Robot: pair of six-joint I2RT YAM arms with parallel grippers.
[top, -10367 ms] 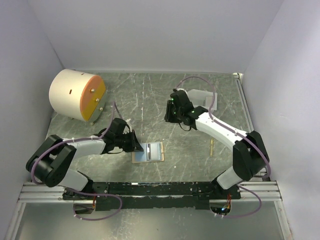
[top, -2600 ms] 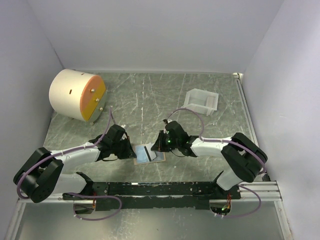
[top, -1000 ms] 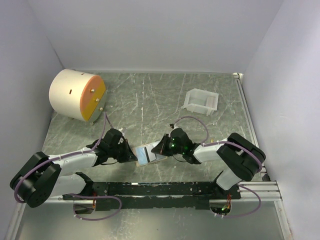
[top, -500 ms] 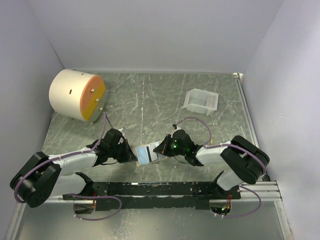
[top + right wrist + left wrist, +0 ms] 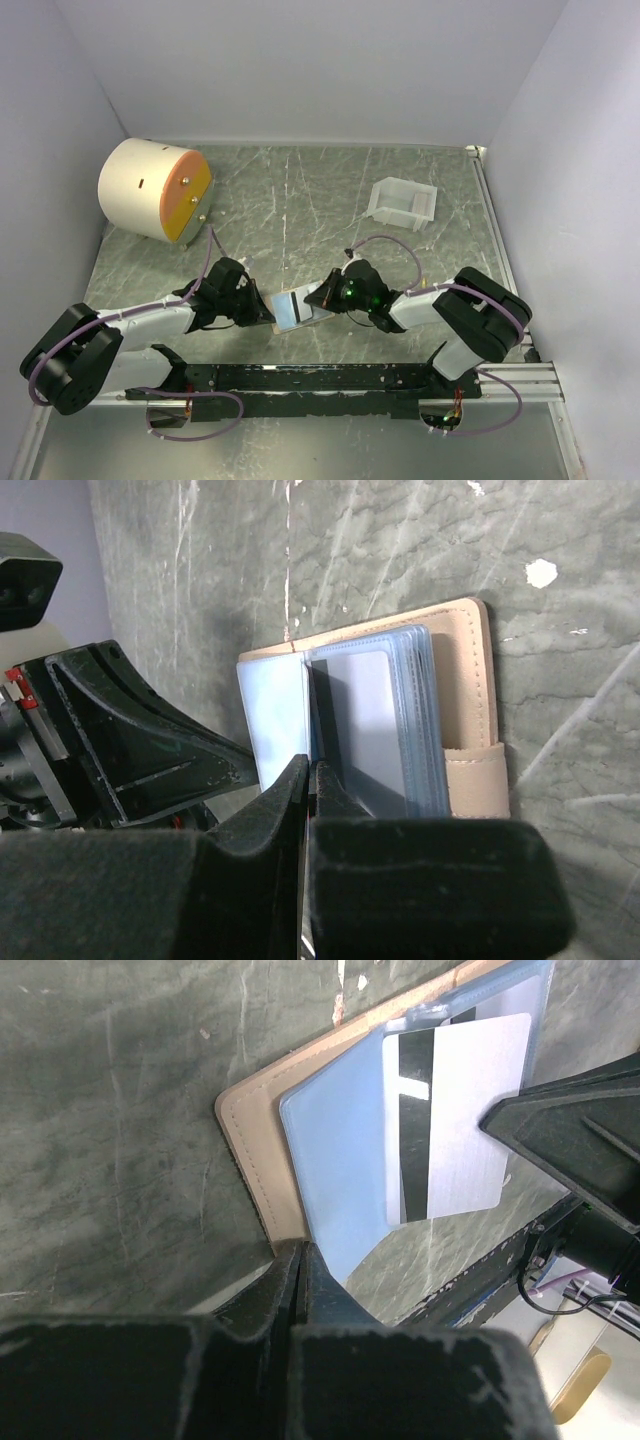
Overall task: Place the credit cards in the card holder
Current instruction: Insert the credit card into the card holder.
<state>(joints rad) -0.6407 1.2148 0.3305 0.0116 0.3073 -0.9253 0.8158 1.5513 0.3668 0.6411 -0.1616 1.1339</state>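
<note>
One grey-green marbled bench [image 5: 300, 200] carries everything. Far left: a big cream cylinder [image 5: 150, 188] on its side, orange face turned toward the middle. Far right: a white box-like tray [image 5: 404, 202], well apart from the arms. Both arms reach low toward the near centre and meet over the card holder [image 5: 293, 308].

The card holder lies open on the bench between the two hands, tan cover down, pale blue shiny pockets up.

The left hand [image 5: 300, 1252] is pinched tight on the holder's near edge, tan cover and a blue leaf caught between its fingers.

One credit card [image 5: 455, 1110], silvery with a black stripe, is held tilted over the blue pockets, one corner tucked under a clear pocket lip, the rest exposed.

The right hand [image 5: 308, 768] has its fingers fully together at the card's edge, apparently gripping it; the left wrist view shows its tip touching that edge.
</note>
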